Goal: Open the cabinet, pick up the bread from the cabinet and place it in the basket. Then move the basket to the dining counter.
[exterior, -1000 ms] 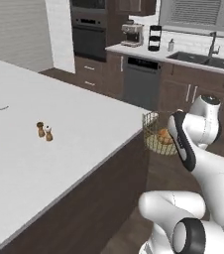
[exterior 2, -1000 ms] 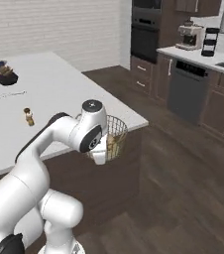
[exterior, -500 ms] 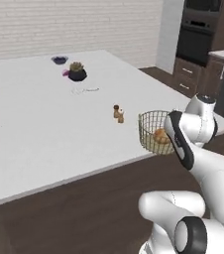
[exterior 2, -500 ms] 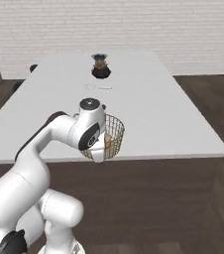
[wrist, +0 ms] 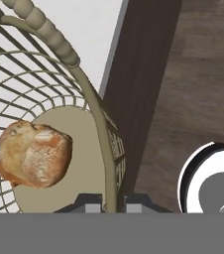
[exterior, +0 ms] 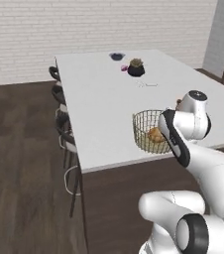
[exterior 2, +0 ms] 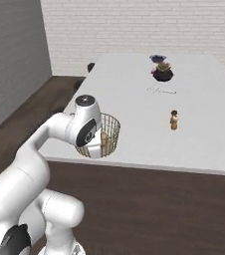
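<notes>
White brick walled the far side of the room, behind the long white surface of the dining counter (exterior: 99,94) with dark stools (exterior: 62,99) along its side. Over the counter's near edge hung the basket (exterior: 147,131), the bread (wrist: 32,154) lying on its round floor. The claw (wrist: 106,201) was clamped tight on the basket's wire wall. Farther along stood a dark potted plant (exterior 2: 163,73) and two small brown shakers (exterior 2: 173,120).
</notes>
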Robot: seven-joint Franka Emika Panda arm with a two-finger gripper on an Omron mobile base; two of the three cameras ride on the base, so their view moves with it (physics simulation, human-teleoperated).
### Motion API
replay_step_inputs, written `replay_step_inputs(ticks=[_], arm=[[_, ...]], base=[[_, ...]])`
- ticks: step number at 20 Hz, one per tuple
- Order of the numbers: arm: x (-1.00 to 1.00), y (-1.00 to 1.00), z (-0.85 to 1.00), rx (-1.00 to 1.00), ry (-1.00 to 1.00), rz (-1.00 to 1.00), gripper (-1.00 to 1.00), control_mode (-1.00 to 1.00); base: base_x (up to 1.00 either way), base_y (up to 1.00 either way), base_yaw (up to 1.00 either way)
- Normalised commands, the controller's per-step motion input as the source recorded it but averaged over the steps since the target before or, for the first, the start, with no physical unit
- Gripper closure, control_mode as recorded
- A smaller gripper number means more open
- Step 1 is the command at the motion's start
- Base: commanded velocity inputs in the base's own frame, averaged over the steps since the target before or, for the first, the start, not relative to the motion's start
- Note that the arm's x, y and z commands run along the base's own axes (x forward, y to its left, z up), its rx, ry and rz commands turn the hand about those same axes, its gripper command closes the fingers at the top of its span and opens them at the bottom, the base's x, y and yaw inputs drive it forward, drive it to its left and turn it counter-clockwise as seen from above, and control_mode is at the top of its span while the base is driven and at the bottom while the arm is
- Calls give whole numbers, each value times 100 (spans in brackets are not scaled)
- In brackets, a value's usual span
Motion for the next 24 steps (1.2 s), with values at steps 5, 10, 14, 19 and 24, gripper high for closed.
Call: replay_step_inputs(ticks=[5,10,14,19,24], arm=[[0,0,0,0,0,0,100,100],[0,0,0,0,0,0,100,100],[0,0,0,0,0,0,100,100],[0,0,0,0,0,0,100,100],[70,-2,0,1,9,0,100,-100]], base=[[71,47,15],[68,11,13],[11,0,8],[8,0,1],[0,0,0]])
